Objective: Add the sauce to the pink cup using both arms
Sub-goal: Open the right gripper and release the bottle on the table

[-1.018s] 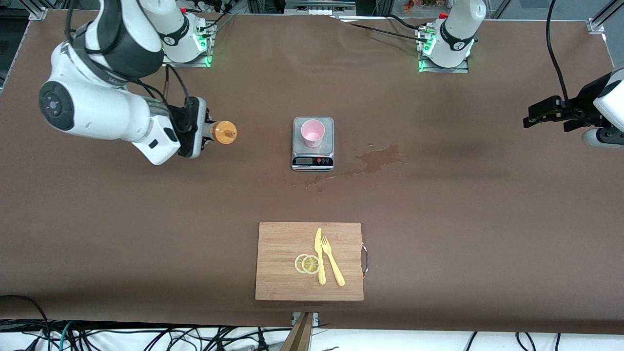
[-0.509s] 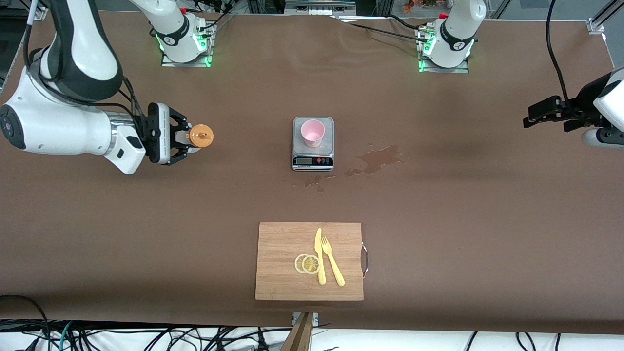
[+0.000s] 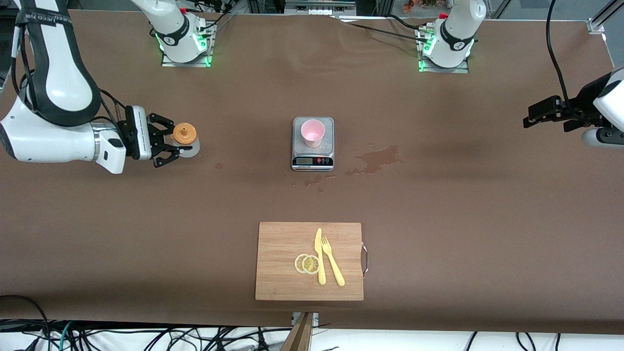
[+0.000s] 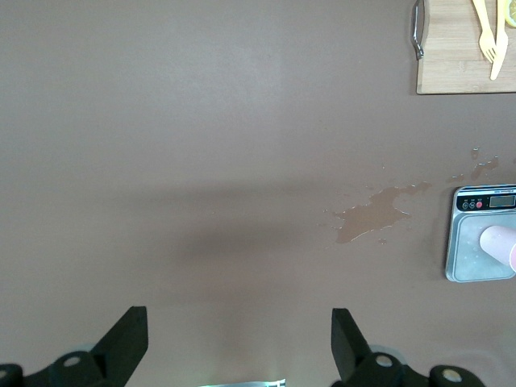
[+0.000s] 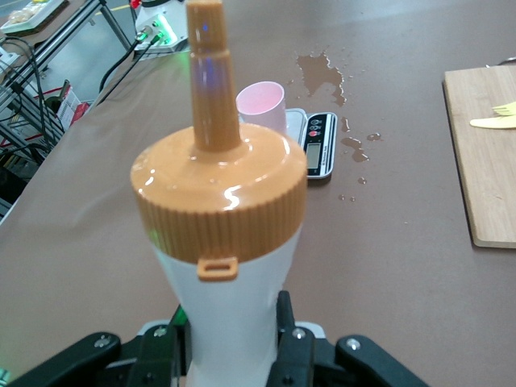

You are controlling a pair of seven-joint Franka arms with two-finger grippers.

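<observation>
The pink cup (image 3: 312,132) stands on a small silver scale (image 3: 312,163) in the middle of the table. It also shows in the right wrist view (image 5: 262,103) and at the edge of the left wrist view (image 4: 501,242). My right gripper (image 3: 174,140) is shut on the whitish squeeze bottle (image 3: 185,136), near the right arm's end of the table. The bottle is upright, its orange nozzle cap (image 5: 218,193) on top, well above the tabletop. My left gripper (image 3: 529,117) is open and empty (image 4: 238,343), waiting above the left arm's end.
A brownish puddle (image 3: 378,158) with small splashes lies beside the scale toward the left arm's end. A small drop (image 3: 219,165) lies between bottle and scale. A wooden cutting board (image 3: 282,243) with a yellow knife, fork and lemon slices lies nearer the front camera.
My right arm has carried the bottle away from the scale toward its own end of the table, turned it from tilted to upright and lowered it. The left arm has not moved.
</observation>
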